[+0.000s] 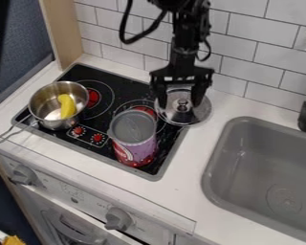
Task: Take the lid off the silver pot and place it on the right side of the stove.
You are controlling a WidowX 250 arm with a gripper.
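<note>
- Camera view: the black gripper (180, 102) is seen near the stove's right rim, pointed downward from the arm at the top edge.
- The gripper's 2 fingers are spread apart, with the lid's knob between and a little below; nothing is seen pinched. Whether the lid is touched by the fingertips cannot be told.
- The round lid (199, 114), all shiny metal, is found at the right side of the stove (154, 177), partly over the black top and partly over the white counter (184, 167). Its knob is turned upward.
- The silver pot (40, 107) is seen uncovered on the stove's left part, its long handle pointed toward the front left corner and past the stove's rim.
- A curved yellow item (67, 106) is held inside the pot, against the bottom.
- A can (135, 148) with a purple and red label is placed upright on the stove, between pot and lid, nearer the front.
- 2 red dials (78, 130) are set in the stovetop between pot and can.
- 2 grey knobs (118, 218) are mounted on the front panel below.
- A grey sink (213, 165) is set into the counter, right of the stove.
- A wall (136, 43) of white tiles is seen behind.
</note>
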